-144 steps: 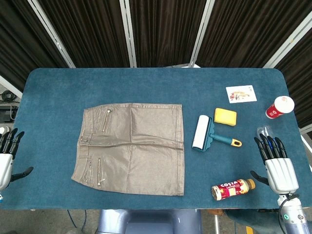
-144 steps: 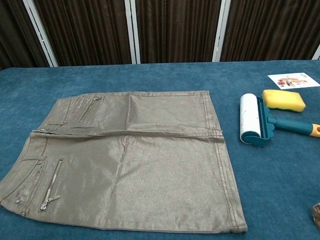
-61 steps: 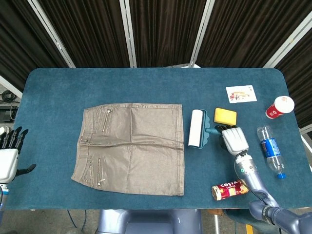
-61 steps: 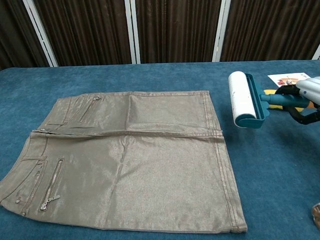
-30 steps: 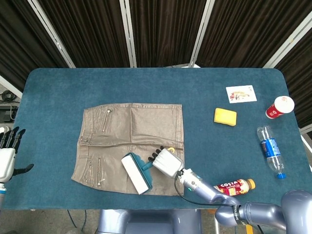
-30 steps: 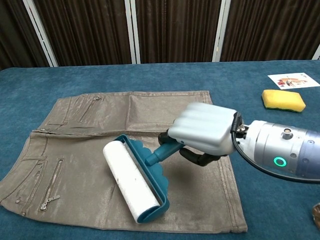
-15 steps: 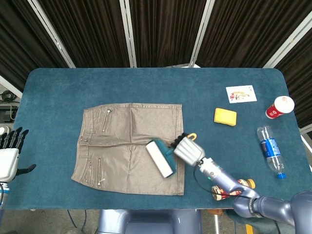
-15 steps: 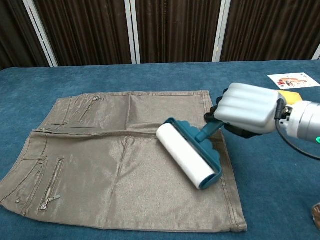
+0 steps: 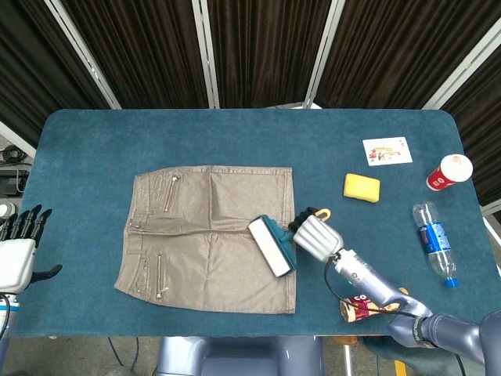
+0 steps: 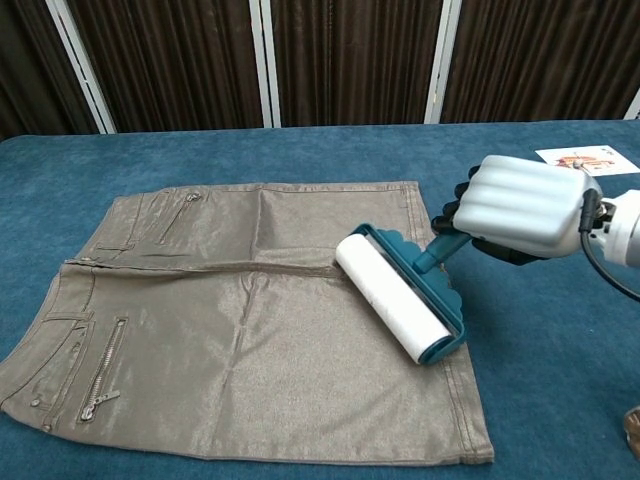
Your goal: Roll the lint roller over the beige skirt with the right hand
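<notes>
The beige skirt [image 9: 207,227] [image 10: 230,330] lies flat on the blue table, waistband to the left. My right hand [image 9: 317,234] [image 10: 525,207] grips the teal handle of the lint roller [image 9: 272,246] [image 10: 400,297]. The roller's white drum rests on the skirt near its right hem edge. The handle's orange end pokes out above the hand in the head view. My left hand [image 9: 17,252] hovers off the table's left edge with its fingers spread and nothing in it; the chest view does not show it.
A yellow sponge [image 9: 362,187], a printed card [image 9: 387,150] [image 10: 585,158], a red cup [image 9: 449,171], a water bottle [image 9: 434,243] and a Costa coffee bottle [image 9: 362,305] sit on the right side of the table.
My right hand drew the lint roller rightward across the skirt, from the lower middle to the right hem. The left hand stayed put.
</notes>
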Controlling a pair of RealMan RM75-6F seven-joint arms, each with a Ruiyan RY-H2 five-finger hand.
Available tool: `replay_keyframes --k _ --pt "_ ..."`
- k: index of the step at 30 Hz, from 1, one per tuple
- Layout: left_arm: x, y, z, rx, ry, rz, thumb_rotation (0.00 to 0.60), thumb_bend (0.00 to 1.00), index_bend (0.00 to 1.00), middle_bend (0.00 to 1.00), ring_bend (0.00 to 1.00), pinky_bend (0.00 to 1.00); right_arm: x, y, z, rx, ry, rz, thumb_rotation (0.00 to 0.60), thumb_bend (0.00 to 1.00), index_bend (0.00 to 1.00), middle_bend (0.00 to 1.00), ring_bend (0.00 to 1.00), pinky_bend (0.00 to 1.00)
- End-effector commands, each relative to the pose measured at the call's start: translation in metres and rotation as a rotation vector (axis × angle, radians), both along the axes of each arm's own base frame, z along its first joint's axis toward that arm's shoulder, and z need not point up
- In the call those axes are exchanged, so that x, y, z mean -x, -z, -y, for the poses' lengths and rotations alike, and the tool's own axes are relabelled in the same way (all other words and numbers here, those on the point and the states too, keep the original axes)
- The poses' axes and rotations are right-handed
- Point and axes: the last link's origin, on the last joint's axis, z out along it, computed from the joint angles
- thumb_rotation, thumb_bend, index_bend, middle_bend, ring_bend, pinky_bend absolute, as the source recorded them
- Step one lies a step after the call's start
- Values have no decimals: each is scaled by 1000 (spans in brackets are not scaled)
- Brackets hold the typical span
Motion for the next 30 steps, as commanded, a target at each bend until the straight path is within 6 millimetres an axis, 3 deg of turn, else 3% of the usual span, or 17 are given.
replay_keyframes --k 1,13,19,23,30 --pt "1 -1 0 -2 -2 2 600 0 0 0 0 0 -16 13 -10 -39 -32 7 600 925 400 483 411 480" --pt "4 -4 1 -7 -10 5 600 0 0 0 0 0 -78 55 -53 -170 -116 65 600 925 404 484 413 483" --pt "5 -5 1 -8 -13 6 600 0 0 0 0 0 -97 65 -55 -164 -121 82 600 925 404 484 413 483" --pt "6 -6 0 -8 -15 8 600 0 0 0 0 0 -91 63 -47 -129 -111 59 600 925 404 484 413 483" --pt "5 -6 1 -6 -13 11 600 0 0 0 0 0 -49 38 -24 -35 -74 -38 600 924 403 484 413 483"
